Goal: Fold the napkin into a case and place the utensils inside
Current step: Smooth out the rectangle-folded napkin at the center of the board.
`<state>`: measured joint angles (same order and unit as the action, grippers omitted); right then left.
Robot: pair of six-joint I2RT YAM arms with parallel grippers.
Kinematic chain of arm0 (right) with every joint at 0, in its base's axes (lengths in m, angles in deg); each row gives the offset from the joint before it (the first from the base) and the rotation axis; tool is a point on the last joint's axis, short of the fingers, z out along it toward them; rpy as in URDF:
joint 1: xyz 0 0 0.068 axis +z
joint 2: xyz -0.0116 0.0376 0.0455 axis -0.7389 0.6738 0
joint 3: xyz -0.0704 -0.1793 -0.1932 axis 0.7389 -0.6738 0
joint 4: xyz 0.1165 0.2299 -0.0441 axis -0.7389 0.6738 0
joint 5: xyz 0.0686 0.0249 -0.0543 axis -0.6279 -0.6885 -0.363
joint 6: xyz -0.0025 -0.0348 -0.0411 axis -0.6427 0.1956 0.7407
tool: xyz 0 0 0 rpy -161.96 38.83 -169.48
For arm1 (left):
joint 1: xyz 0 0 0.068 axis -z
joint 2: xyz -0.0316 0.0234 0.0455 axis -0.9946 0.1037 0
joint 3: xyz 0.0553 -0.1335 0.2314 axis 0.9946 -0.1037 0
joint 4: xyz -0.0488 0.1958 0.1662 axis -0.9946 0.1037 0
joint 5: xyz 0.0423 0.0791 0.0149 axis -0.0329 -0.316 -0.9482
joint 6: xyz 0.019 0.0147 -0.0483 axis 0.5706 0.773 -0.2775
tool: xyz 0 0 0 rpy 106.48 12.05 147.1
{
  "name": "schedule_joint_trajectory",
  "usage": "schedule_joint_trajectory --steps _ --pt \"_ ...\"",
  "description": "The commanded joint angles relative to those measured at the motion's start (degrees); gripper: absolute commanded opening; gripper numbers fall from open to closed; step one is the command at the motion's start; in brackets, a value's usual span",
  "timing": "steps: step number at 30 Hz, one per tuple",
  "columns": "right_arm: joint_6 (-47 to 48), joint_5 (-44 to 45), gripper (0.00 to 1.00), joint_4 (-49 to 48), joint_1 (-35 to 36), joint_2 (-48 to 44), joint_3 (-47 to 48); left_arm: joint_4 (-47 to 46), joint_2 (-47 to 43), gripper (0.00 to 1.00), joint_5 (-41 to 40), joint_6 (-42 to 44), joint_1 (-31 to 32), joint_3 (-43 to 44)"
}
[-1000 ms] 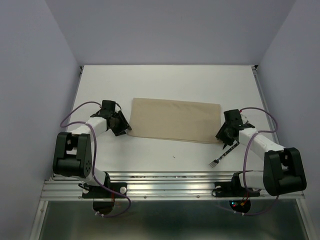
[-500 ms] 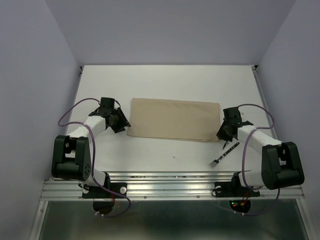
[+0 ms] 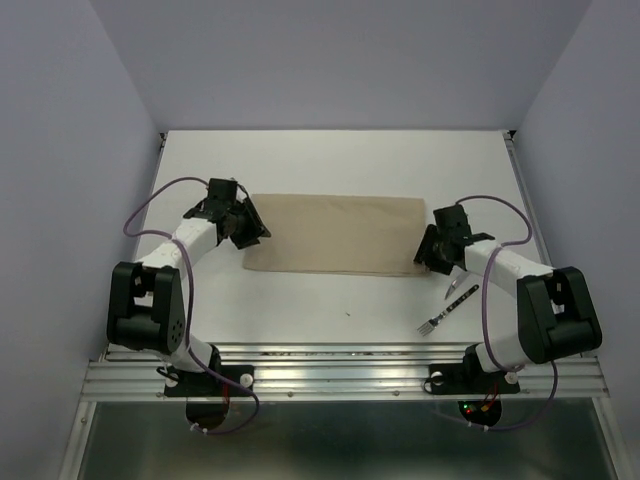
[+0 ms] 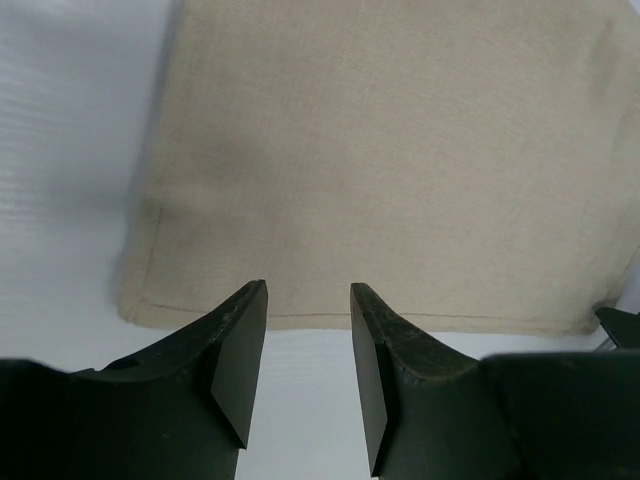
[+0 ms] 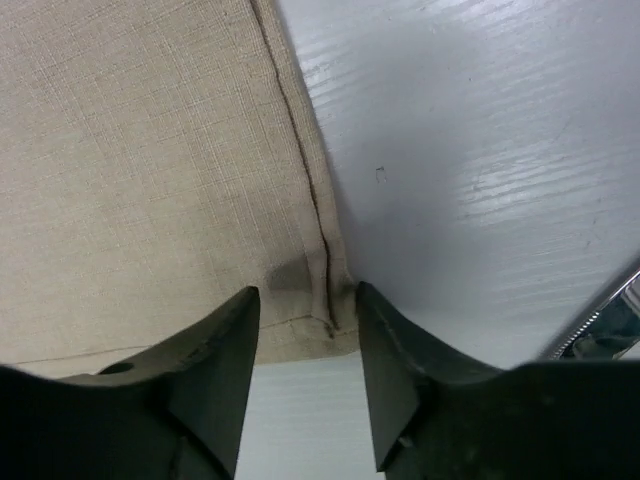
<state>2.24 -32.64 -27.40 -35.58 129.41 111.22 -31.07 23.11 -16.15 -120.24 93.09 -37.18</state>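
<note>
Beige cloth: the napkin (image 3: 335,235) lies flat on the white counter (image 3: 340,160) as a long band, wide from side to side and short from front to back, reaching from one arm to the other.
Surface: coarse plain weave with a stitched hem along the edges.
Fold state: at the right near corner the edges stack, so there is more than one layer. It looks partly folded and not yet a pocket. I cannot tell how many layers there are.
Left gripper (image 4: 308,290): the jaws are parted with nothing between them. The tips are raised over bare counter, just short of the napkin's left edge.
Right gripper (image 5: 308,295): the jaws are parted and straddle the hemmed right near corner. The corner sits between the tips and does not look pinched.
Fork (image 3: 447,308): it rests on the counter beside the right arm, tines toward the near edge, just apart from the napkin. I cannot make out the second piece of cutlery for certain.
Handling: the cloth is likely light, limp and soft, so it will sag and drape instead of keeping a crease. Stacked layers may slide over each other and over the smooth counter.
Where to hold: the end corners or end edges look best, with each pinch closing over every layer at the hem and both ends carried together.
Risk: taking only the top layer would probably peel the fold open. An uneven lift between the two ends would skew the band.
</note>
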Motion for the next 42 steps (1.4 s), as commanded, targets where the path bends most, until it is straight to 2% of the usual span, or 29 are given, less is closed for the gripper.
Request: schedule_joint_trajectory --steps 1,4,6,7,9,10,13,19,26,33,42 --pt "1.50 3.29 0.56 2.28 0.78 -0.74 4.51 -1.29 3.98 0.49 1.40 0.12 2.12 7.37" --pt "0.71 1.19 0.57 0.88 1.31 -0.04 8.21 -1.64 8.81 0.47 2.01 0.03 3.70 14.04" --pt "-0.34 -1.27 0.54 -0.18 2.09 2.85 12.86 -2.08 12.84 0.43 2.80 0.38 5.72 19.14" --pt "-0.78 -3.20 0.44 -0.97 2.62 4.34 14.80 -2.17 14.35 0.41 3.15 0.47 6.42 20.81" --pt "-1.05 -4.18 0.35 -0.97 4.55 9.79 21.91 -2.35 18.82 0.36 3.42 0.47 8.10 25.56" --pt "-1.05 -4.18 0.26 -0.97 5.34 11.72 24.28 -2.44 20.41 0.34 4.29 0.30 8.45 27.14" --pt "-1.05 -7.69 0.18 -1.41 8.33 19.63 33.86 -2.52 25.87 0.32 5.88 -0.06 9.07 32.86" --pt "-2.10 -12.35 0.17 -0.62 11.58 36.40 52.91 -2.79 34.83 0.32 8.69 -0.06 10.03 44.02" --pt "-4.47 -16.40 0.17 -0.45 12.12 48.37 65.86 -2.09 43.80 0.31 10.10 -0.85 10.83 53.25" --pt "-5.79 -16.93 0.17 -0.09 12.12 53.57 69.92 0.81 49.34 0.31 9.14 0.11 10.83 58.62" --pt "-4.92 -14.21 0.16 0.08 11.59 52.53 66.67 1.69 49.87 0.31 6.85 2.22 10.65 56.78"
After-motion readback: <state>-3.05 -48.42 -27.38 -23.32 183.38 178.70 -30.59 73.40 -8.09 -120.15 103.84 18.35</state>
